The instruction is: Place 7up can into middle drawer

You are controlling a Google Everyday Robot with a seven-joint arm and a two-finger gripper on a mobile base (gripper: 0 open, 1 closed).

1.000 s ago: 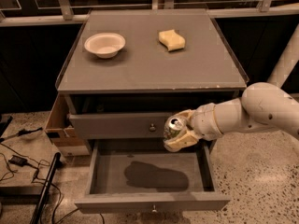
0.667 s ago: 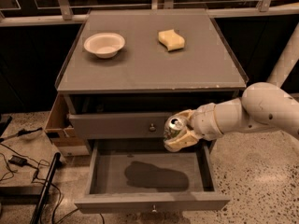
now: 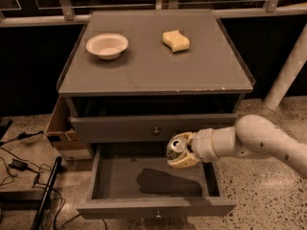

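Observation:
The 7up can [image 3: 175, 146], silvery with a pull-tab top, is tilted and held in my gripper [image 3: 179, 153], which is shut on it. The arm reaches in from the right. The can hangs above the right-centre of the open middle drawer [image 3: 115, 178], a wide shallow grey drawer with a flat floor and a small knob [image 3: 158, 214] on its front. The can's shadow lies on the drawer floor. The can is just below the closed drawer front [image 3: 120, 127] above.
On the cabinet top [image 3: 153, 71] stand a white bowl [image 3: 107, 45] at the left and a yellow sponge-like block [image 3: 175, 40] at the right. A cardboard box [image 3: 60, 131] and cables [image 3: 24, 169] lie on the floor to the left. A white post [image 3: 288, 71] stands at the right.
My gripper has moved down a little with the can, from level with the upper drawer's knob to just below that drawer front. The drawer has not moved.

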